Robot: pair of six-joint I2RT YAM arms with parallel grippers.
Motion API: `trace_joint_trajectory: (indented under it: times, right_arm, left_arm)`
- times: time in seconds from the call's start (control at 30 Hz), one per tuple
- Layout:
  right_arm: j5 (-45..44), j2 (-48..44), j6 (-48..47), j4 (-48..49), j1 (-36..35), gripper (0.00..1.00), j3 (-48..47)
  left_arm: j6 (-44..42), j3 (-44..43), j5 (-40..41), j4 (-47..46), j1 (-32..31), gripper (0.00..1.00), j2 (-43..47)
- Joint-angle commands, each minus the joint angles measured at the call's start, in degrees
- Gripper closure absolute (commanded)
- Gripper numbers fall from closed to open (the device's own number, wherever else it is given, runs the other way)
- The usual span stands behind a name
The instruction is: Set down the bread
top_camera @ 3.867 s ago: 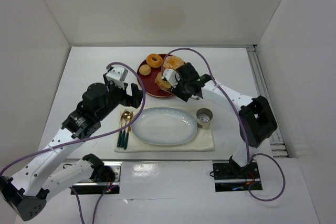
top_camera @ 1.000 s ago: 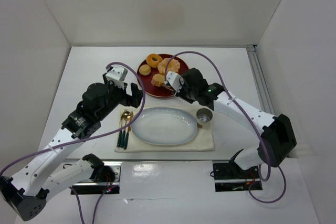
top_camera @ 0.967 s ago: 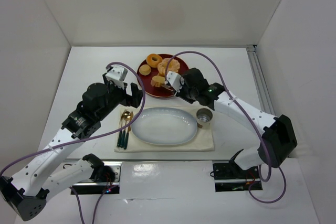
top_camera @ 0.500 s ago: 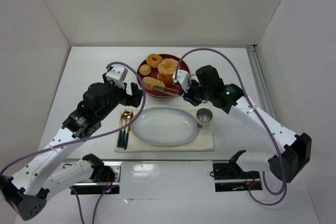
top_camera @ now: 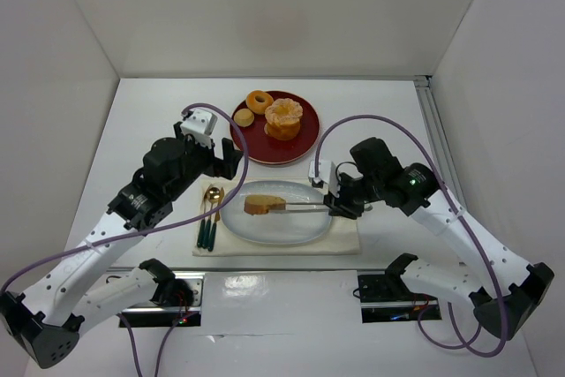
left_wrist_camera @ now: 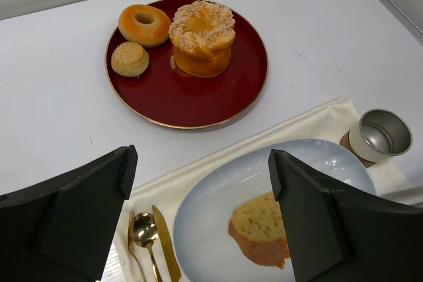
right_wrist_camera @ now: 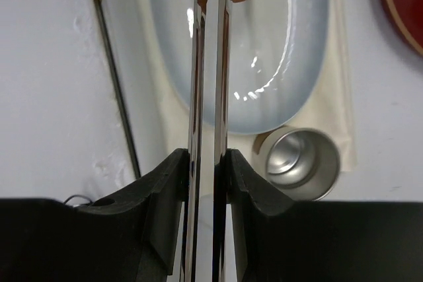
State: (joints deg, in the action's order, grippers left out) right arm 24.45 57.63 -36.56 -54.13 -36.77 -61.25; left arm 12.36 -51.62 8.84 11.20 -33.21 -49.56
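At the tips of the tongs [top_camera: 305, 207], the bread [top_camera: 263, 205] is pinched, resting on or just above the pale oval plate [top_camera: 284, 229]. Behind them, the right gripper [top_camera: 334, 203] clamps the tongs' handles. Placement looks nearly done; next it likely needs to ease the squeeze and draw back.

oval plate [top_camera: 296, 229]: near rim is lying open; bread [top_camera: 259, 205] and tongs [top_camera: 305, 207] are crossing its middle.
steel cup [left_wrist_camera: 380, 133]: is crowding plate's right end.
cutlery [top_camera: 210, 211]: is flanking its left.
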Motion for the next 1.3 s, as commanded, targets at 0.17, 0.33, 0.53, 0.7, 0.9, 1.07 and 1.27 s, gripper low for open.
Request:
trace_joint_trajectory:
  times: [0.17,0.33,0.53,0.7,0.9,1.07,1.27]
  right_arm:
    - [1.83,-3.31,-3.43,-6.34,0.04,1.0,4.12]
    - [-0.01,-3.14,-2.91,-3.45,0.04,0.97,7.28]
    - [-1.07,-1.38,-2.91,-2.91,0.04,0.83,8.43]
    - [-1.07,-0.85,-2.91,-2.91,0.04,0.64,7.91]
    - [-1.07,-1.38,-3.43,-3.44,0.04,0.38,7.9]
    - [-1.07,-1.9,-3.96,-3.97,0.04,0.33,7.38]
    - [-1.07,-2.96,-3.96,-3.97,0.04,0.33,6.15]
  left_arm:
    - [-0.76,0.11,0.74,-3.2,-0.27,0.0,-0.45]
    - [-0.76,0.11,0.74,-3.2,-0.27,0.0,-0.45]
    - [-0.76,0.11,0.74,-3.2,-0.27,0.0,-0.45]
    - [-0.76,0.11,0.74,-3.2,-0.27,0.0,-0.45]
    - [-0.76,0.11,0.74,-3.2,-0.27,0.0,0.08]
    - [-0.76,0.11,0.74,-3.2,-0.27,0.0,0.08]
    - [-0.76,0.11,0.74,-3.2,-0.27,0.0,0.08]
